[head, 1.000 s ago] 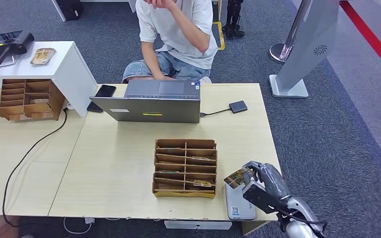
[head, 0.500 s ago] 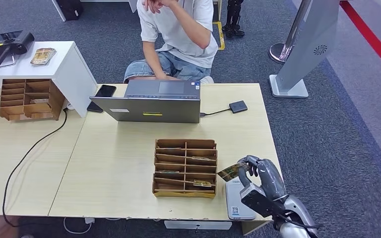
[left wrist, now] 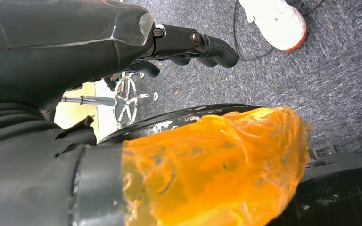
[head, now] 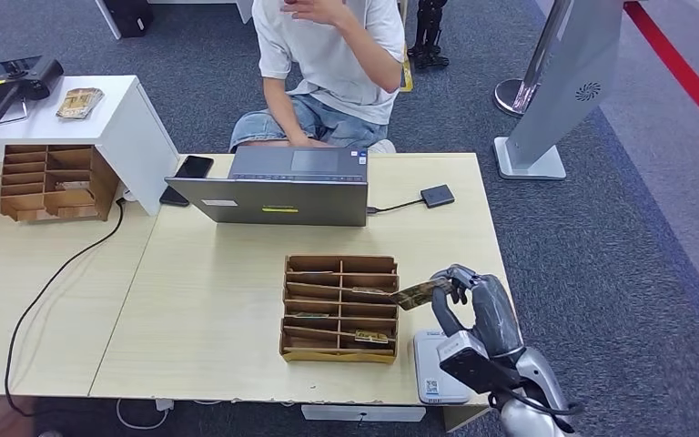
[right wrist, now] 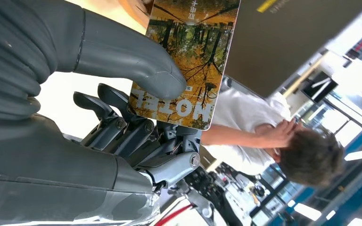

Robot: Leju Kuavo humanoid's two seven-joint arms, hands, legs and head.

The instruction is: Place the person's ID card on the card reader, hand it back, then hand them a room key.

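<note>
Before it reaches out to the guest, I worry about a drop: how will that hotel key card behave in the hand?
The hotel key card looks flat and unbent, so probably stiff and light. The right hand holds it by one end, thumb on its glossy face, so it might slip or pivot.

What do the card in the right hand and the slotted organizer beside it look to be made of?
Card: probably glossy printed plastic or coated cardstock; thin, stiff, rounded corner, full-colour autumn picture with lettering. The right hand pinches it flat without bending.
Organizer: looks like unfinished brown cardboard or thin fibreboard; matte, uniform tan, thin dividers. Which one I cannot tell.
</note>
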